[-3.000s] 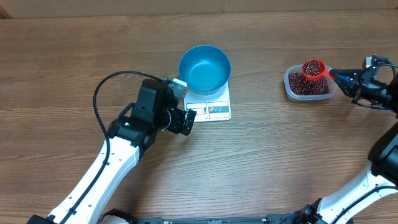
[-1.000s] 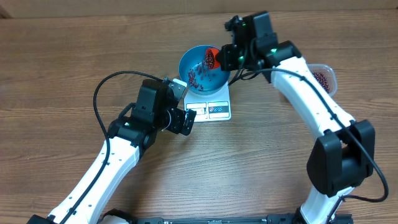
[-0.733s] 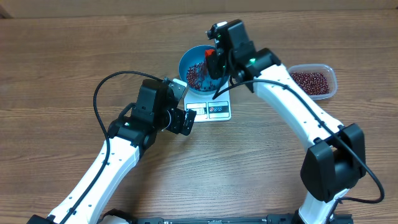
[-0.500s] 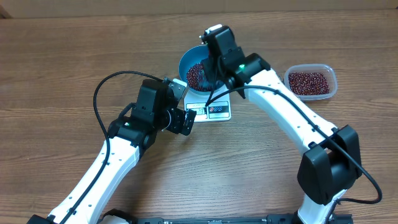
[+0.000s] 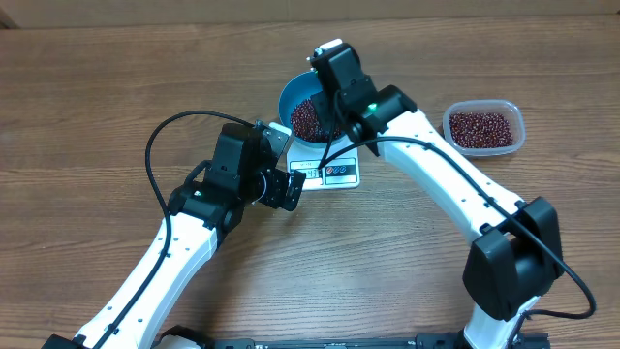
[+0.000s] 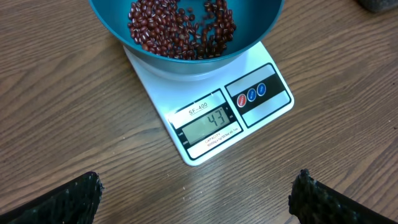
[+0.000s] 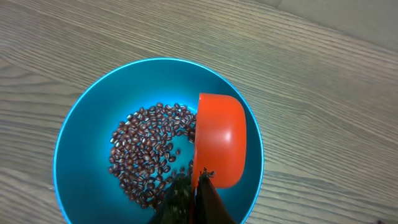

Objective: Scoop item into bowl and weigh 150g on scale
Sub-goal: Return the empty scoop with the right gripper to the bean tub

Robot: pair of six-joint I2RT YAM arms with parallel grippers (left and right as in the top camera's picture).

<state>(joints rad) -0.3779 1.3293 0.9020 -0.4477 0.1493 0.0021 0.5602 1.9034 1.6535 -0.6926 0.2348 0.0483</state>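
The blue bowl (image 7: 78, 127) on the scale (image 6: 208, 124) holds beans (image 7: 146, 162), the tub (image 5: 448, 126) more. The right gripper (image 7: 196, 194) clamps an orange scoop (image 7: 221, 149) in the bowl; the left gripper (image 6: 193, 199) gapes, empty.

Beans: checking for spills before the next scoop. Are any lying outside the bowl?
Nothing stands out: the beans lie inside the bowl on the scale; none show on the table.
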